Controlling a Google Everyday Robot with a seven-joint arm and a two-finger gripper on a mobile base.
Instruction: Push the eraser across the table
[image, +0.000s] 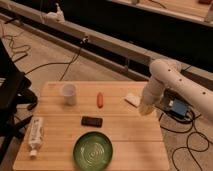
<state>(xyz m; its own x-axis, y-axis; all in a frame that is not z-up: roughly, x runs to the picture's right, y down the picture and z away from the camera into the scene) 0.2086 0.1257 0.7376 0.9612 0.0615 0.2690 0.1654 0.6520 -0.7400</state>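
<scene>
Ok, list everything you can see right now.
table: one, light wood, centre
eraser: one, black, mid-table
cup: one, white, table's far left
oblong thing: one, orange-red, right of the cup
flat piece: one, white, table's far right
plate: one, green, near edge
tube: one, white, lying along left edge
frame: one, black, left of table
cables: several, dark, on floor
box: one, blue, floor right of table
arm: one, white, reaching from right
gripper: one, pale, at table's right edge beside the flat piece
</scene>
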